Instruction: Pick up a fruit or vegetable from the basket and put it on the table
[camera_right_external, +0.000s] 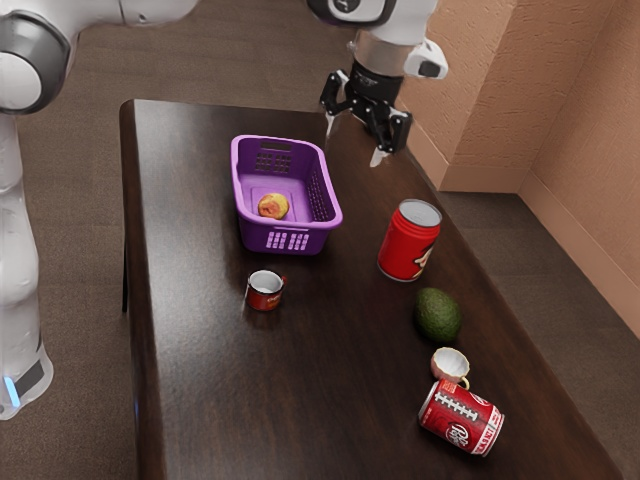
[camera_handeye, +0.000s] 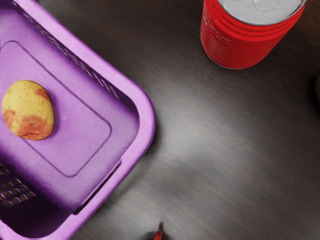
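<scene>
Exterior view: nearest, at lower right of the frame, a red soda can (camera_right_external: 461, 418) lies on its side on the dark worktop (camera_right_external: 330, 400), with a small pale cup (camera_right_external: 448, 363) just beyond it. Next comes an avocado (camera_right_external: 438, 315), right of centre, then a small red mug (camera_right_external: 265, 291), left of centre. A large red can (camera_right_external: 408, 241) stands upright farther back, at centre right. Beyond the mug, left of the upper centre, sits the purple basket (camera_right_external: 288, 240), and the yellow-and-red fruit (camera_right_external: 272, 206) lies inside on its floor. Farther still, at upper right, the gripper (camera_right_external: 354, 142) hangs clear of the basket, its fingers (camera_right_external: 378, 157) spread wide with nothing between them. The wrist view has the fruit at left in the basket and the large can upright at upper right, apart from the basket.
</scene>
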